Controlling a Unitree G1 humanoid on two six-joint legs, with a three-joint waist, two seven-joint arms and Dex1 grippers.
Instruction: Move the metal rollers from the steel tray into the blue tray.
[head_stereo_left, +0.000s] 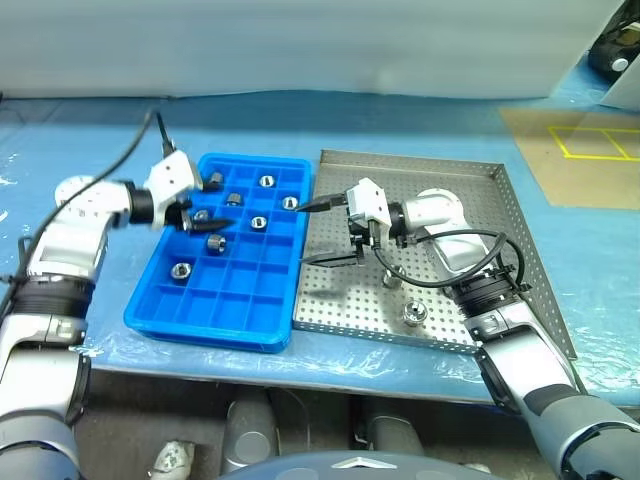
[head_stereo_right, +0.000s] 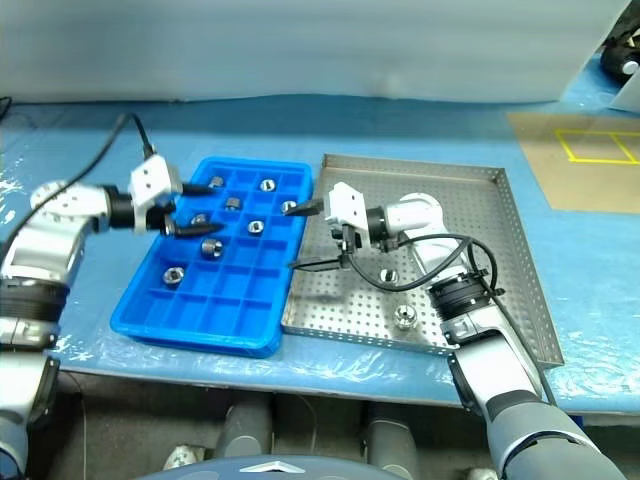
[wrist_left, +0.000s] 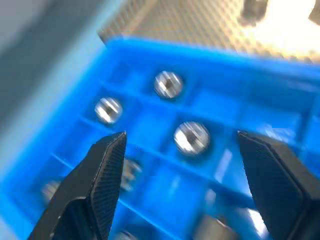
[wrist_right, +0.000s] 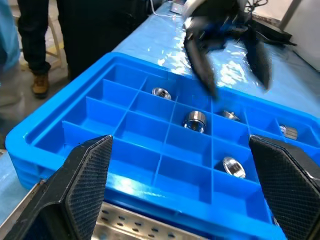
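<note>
Two rollers (head_stereo_left: 413, 313) left in your steel tray (head_stereo_left: 520, 250); eight sit in the blue tray (head_stereo_left: 160, 300). Left gripper (head_stereo_left: 208, 205) and right gripper (head_stereo_left: 318, 232) gape, empty.

Left claw (head_stereo_left: 207, 212) and right claw (head_stereo_left: 312, 233) both spread wide

Silver-grey jointed arms, white wrist blocks, looping black cables, textured black gripper fingers (wrist_right: 87, 172).

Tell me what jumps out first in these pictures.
The blue tray stands out at once, with shiny metal rollers sitting singly in its compartments. The left gripper hangs open over it, holding nothing. Beside it, the right gripper stands open at the edge of the steel tray, where two rollers remain.
</note>
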